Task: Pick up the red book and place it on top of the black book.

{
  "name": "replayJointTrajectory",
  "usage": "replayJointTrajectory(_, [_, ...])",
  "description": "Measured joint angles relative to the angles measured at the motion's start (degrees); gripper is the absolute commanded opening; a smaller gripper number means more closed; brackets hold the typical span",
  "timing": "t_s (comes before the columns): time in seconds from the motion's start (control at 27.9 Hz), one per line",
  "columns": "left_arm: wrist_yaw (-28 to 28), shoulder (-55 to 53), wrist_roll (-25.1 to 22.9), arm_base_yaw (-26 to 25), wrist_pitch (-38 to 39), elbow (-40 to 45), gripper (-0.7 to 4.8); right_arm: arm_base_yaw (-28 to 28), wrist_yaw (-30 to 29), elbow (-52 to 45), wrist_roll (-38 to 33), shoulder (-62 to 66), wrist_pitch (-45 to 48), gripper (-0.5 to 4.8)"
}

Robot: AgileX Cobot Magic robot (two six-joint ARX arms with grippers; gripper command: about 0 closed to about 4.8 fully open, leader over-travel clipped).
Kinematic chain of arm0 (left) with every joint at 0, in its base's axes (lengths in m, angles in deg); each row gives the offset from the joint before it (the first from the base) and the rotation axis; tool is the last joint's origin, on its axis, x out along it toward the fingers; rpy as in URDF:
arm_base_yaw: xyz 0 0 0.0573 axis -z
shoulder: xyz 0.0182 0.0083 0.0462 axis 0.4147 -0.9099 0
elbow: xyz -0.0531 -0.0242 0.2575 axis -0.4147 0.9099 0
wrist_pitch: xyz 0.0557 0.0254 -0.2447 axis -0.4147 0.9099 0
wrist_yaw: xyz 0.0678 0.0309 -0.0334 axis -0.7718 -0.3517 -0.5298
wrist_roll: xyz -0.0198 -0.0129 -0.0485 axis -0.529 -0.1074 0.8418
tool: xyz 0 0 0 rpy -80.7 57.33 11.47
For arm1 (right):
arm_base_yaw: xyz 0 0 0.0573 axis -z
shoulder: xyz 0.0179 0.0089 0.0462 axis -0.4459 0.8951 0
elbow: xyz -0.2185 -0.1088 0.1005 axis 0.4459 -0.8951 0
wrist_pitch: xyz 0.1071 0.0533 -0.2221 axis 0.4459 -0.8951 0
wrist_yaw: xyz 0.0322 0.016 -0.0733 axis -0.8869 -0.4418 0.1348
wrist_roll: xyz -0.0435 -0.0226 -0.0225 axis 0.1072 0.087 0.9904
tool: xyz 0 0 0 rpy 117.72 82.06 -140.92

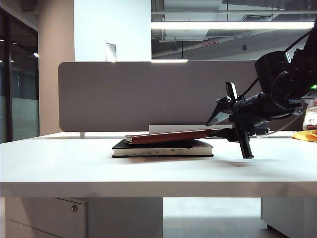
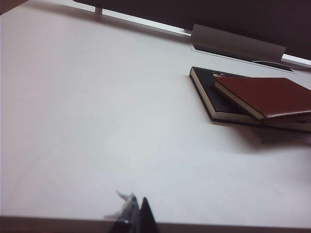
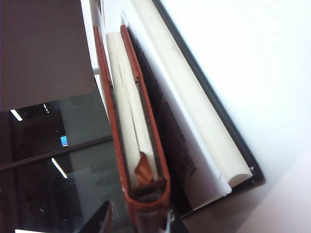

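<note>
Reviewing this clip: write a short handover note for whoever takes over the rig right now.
Right claw: at the red book's right end, jaws parted around that edge; grip or release unclear.
Left claw: parked low over bare table, away from the books; shut, empty.
Red book lies on the black book, its right end tilted up slightly.
Done: stacking, nearly.
Left: free the red book fully and back the right claw off.

Bare table lying open left of the stacked red book and black book (right gripper crowding their right end); grey partition blocking behind.
</note>
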Motion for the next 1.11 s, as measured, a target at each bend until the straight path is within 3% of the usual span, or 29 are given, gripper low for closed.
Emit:
replayJointTrajectory(0.18, [0.00, -0.02, 0.00, 0.00, 0.02, 0.00, -0.05, -0.02, -0.83, 0.00, 0.04, 0.00, 0.02, 2.12])
replayJointTrajectory(1.11, [0.00, -0.02, 0.00, 0.00, 0.00, 0.00, -0.05, -1.09, -2.49, 0.02, -0.46, -0.92, 1.64, 2.09])
